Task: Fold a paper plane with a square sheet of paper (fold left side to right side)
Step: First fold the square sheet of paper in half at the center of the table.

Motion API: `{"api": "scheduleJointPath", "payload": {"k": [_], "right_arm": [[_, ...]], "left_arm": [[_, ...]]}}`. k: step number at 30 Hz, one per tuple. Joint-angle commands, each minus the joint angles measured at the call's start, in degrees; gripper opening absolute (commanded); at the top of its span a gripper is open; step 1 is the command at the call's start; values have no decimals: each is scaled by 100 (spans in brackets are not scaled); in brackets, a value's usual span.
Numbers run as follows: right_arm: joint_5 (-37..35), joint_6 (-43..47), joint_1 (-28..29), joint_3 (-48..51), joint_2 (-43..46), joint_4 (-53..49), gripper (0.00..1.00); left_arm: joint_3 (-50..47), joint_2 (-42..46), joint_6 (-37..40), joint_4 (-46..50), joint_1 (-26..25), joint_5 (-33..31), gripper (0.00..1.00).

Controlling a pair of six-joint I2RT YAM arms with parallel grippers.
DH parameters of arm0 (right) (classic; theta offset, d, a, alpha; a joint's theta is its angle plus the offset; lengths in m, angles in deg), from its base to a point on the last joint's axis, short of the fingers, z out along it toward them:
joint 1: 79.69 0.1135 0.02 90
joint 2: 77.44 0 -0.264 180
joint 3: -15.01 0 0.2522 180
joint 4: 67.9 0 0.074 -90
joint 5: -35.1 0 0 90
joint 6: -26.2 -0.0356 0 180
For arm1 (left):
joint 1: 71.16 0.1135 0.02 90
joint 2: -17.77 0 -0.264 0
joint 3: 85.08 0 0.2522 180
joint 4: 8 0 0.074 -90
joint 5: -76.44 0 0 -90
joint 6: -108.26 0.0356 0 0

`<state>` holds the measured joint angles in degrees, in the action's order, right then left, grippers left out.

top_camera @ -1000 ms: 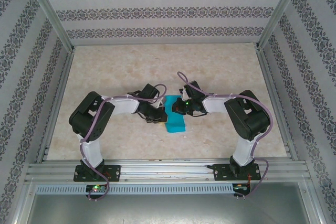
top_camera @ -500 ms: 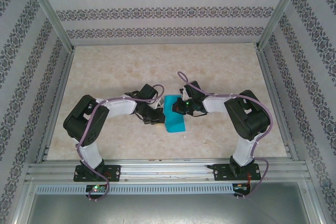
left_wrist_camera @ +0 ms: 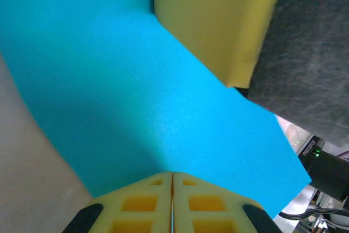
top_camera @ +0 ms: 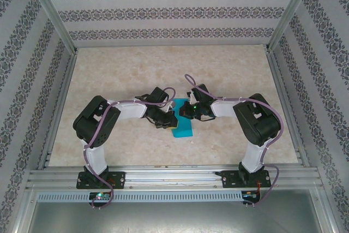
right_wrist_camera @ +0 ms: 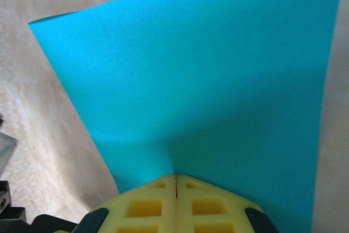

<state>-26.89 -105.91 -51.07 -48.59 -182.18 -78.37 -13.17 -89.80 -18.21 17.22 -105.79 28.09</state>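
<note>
Left gripper (left_wrist_camera: pixel 172 177): the yellow fingers (left_wrist_camera: pixel 139 205) were seen pressed together at 6 o'clock of the left wrist view. The square sheet of paper (left_wrist_camera: pixel 136 96) met the tips and looked pressed there. The teal sheet was spread from the tips toward 12 o'clock and 4 o'clock. A bare strip of table (left_wrist_camera: pixel 27 162) was seen at 8 o'clock. One yellow finger of the right gripper (left_wrist_camera: pixel 212 20) was seen against the sheet at 1 o'clock.

Right gripper (right_wrist_camera: pixel 175 178): the fingers (right_wrist_camera: pixel 212 208) were seen pressed together at 6 o'clock of the right wrist view. The square sheet of paper (right_wrist_camera: pixel 207 69) was pinched at the tips, and a soft bend ran up from them. The sheet was fanned out toward 12 o'clock, with the table (right_wrist_camera: pixel 38 124) seen at 9 o'clock.

From the top view, the sheet (top_camera: pixel 182 130) was located near the table's middle, slightly toward 6 o'clock. The left gripper (top_camera: pixel 169 121) was placed at its 9 o'clock edge and the right gripper (top_camera: pixel 184 112) at its 3 o'clock edge. The two grippers were nearly touching. The marbled table (top_camera: pixel 136 69) was bare toward 12 o'clock.
</note>
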Motion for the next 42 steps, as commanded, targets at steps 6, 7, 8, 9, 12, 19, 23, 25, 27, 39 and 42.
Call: {"api": "scheduleJointPath", "payload": {"k": [6,7,8,9,12,19,23,25,27,39,42], "right_arm": [[-551,37,-54,142,-221,-434,0],[-551,40,-50,142,-217,-434,0],[-553,36,-51,142,-221,-443,0],[-560,36,-50,142,-221,-443,0],[-569,45,-58,150,-221,-452,0],[-577,54,-67,150,-256,-470,0],[-577,67,-87,142,-270,-478,0],[-569,62,-78,133,-273,-478,0],[-560,68,-76,133,-274,-478,0],[-489,115,-66,150,-196,-461,0],[-490,115,-58,150,-186,-454,0]], "left_arm": [[-134,-97,142,233,-110,123,8],[-164,-80,169,293,-110,117,8],[-196,-58,212,384,-110,108,8],[-232,-44,243,477,-114,88,8],[-435,15,281,598,-129,97,8],[-890,268,228,662,-337,219,8],[-1133,514,225,840,-428,185,8],[-1283,614,144,784,-430,168,8],[-1394,680,90,728,-430,143,8],[-746,1251,111,760,-96,-74,8],[-356,1136,213,731,119,-71,9]]}}
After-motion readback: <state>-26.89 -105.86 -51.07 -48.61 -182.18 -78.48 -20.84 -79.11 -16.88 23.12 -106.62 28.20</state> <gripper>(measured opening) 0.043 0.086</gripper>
